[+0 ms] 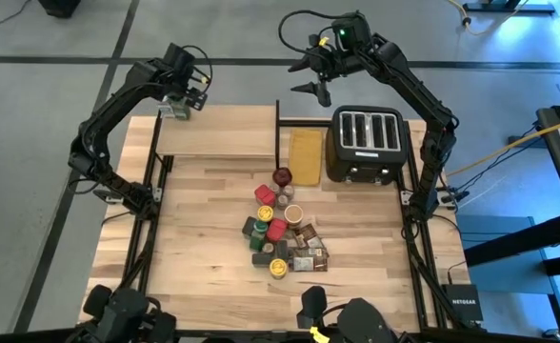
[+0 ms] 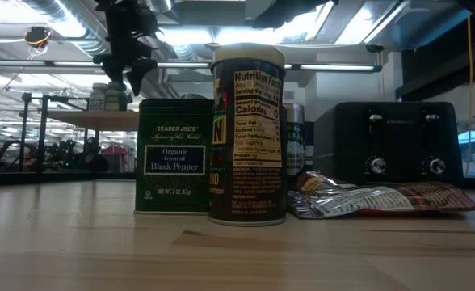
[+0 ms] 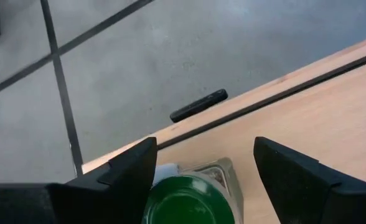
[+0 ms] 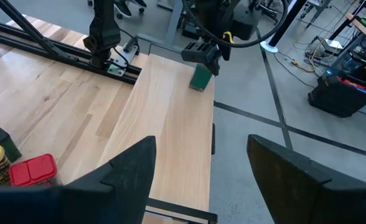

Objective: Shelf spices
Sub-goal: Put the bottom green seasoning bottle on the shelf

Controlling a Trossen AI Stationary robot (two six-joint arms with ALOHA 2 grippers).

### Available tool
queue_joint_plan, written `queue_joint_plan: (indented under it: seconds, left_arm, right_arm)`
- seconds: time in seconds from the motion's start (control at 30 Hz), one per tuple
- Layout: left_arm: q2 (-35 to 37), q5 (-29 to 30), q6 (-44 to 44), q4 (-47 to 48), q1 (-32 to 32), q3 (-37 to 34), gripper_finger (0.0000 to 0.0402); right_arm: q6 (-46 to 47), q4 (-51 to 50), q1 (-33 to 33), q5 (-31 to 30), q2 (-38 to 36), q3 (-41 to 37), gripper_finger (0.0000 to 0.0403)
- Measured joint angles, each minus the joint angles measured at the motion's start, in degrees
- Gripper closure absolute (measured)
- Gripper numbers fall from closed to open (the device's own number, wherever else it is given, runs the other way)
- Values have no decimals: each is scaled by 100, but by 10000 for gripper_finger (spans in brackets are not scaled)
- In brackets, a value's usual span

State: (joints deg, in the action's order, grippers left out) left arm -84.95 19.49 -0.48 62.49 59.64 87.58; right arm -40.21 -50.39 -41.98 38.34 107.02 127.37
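Observation:
A green-lidded spice jar (image 3: pixel 184 198) stands upright on the far left corner of the light-wood shelf (image 1: pixel 218 131). My left gripper (image 3: pixel 205 146) hovers open over it, its fingers to either side of the lid and slanting down, with a gap showing on one side. From the right wrist view the jar (image 4: pixel 200 77) sits just below that gripper (image 4: pixel 203 59). Most of the other spices (image 1: pixel 282 233) lie heaped on the table's middle. My right gripper (image 1: pixel 310 81) hangs open, with nothing in it, high beyond the shelf's far right end.
A black toaster (image 1: pixel 368 143) stands at the far right, with a tan board (image 1: pixel 306 155) and a dark red knob (image 1: pixel 282 176) beside it. In the low view a black pepper tin (image 2: pixel 173 158), a tall jar (image 2: pixel 248 133) and a foil packet (image 2: pixel 375 198) stand close.

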Motion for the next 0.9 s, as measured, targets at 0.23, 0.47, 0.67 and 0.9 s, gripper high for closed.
queue_joint_plan:
  seconds: [0.23, 0.47, 0.67, 0.9]
  left_arm:
    - [0, 72, 84, -269, 0, -1, 139]
    - [19, 66, 262, -662, -204, 51, 139]
    - [59, 81, 260, -525, -946, 60, 139]
    - [586, 1075, -120, -556, -2153, -74, 139]
  right_arm:
    - [0, 9, 0, 21, 0, 0, 144]
    - [2, 5, 0, 17, 0, 0, 144]
    - [1, -38, 0, -23, 0, 0, 144]
    - [-18, -104, 0, -39, 0, 0, 144]
